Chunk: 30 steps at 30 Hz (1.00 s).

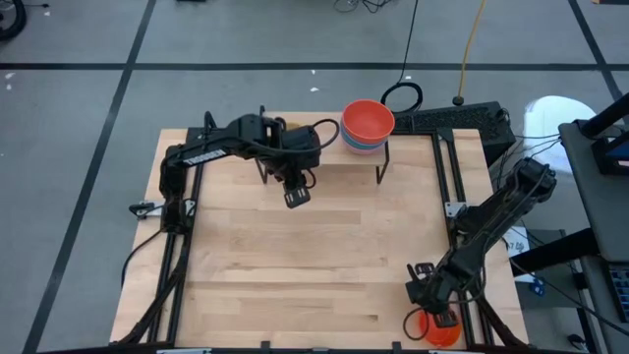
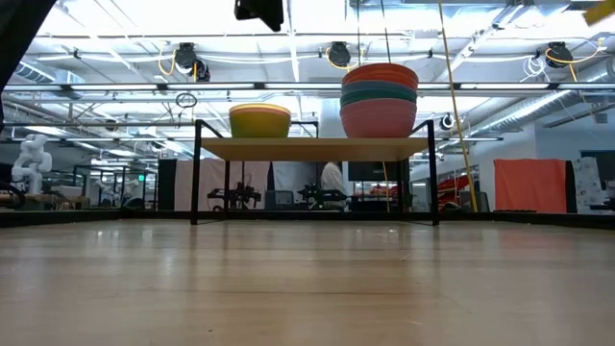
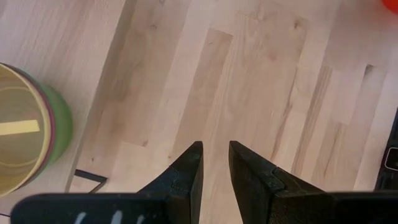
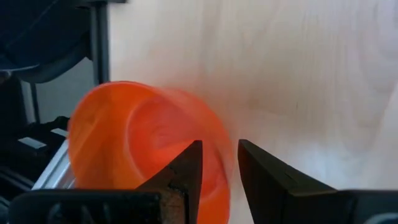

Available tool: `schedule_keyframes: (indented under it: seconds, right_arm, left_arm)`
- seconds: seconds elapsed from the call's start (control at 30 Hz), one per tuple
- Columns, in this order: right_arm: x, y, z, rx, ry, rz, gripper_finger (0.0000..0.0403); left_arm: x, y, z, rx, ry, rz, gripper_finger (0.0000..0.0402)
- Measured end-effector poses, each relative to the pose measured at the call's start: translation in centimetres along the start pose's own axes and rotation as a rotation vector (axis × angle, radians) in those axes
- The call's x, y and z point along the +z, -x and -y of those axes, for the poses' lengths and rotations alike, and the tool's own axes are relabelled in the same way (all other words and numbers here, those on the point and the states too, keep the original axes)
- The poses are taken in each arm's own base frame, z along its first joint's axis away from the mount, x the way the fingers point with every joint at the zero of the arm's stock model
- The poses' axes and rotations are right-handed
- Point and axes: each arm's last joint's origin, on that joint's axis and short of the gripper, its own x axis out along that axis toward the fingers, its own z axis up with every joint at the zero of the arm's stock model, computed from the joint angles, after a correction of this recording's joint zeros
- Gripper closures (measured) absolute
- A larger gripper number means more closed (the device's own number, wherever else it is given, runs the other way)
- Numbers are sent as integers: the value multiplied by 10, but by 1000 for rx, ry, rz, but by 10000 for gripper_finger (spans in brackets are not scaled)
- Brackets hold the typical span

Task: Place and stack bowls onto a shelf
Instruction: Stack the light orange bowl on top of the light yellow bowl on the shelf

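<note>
Right gripper [image 4: 217, 163] straddles the rim of the orange bowl [image 1: 437, 327] at the table's [image 1: 295, 246] near right corner, jaws narrowly parted, 1 finger inside. Recommend seating deeper before lifting. Left gripper [image 1: 298, 195] hangs empty, slightly open, beside the shelf [image 2: 317, 148].

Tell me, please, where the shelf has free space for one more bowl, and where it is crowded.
The low light-wood shelf with black legs is bare only in its middle, between the yellow-topped plastic bowl stack and the taller stack topped by an orange plastic bowl. Both ends are occupied. The wide wooden tabletop in front has an orange bowl at its near right corner.
</note>
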Motion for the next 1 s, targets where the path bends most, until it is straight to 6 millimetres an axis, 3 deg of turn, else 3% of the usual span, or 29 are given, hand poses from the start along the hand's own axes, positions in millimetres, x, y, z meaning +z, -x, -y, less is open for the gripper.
schedule_keyframes:
  seconds: [0.27,0.47,0.53,0.8,1.0]
  right_arm:
    - [-13,-20,23,51,-72,11,313]
    - [-14,-19,23,78,38,43,388]
    - [-13,-17,23,80,43,52,395]
    - [-10,4,44,-55,-38,128,401]
    - [-5,36,69,-243,-175,335,402]
  left_arm:
    - [-2,0,7,-8,-24,-2,321]
    - [-2,0,7,-7,-46,-3,321]
    - [-2,0,7,-7,-48,-2,321]
    - [-2,0,7,-7,-49,-3,321]
    - [-5,4,12,-15,-176,7,321]
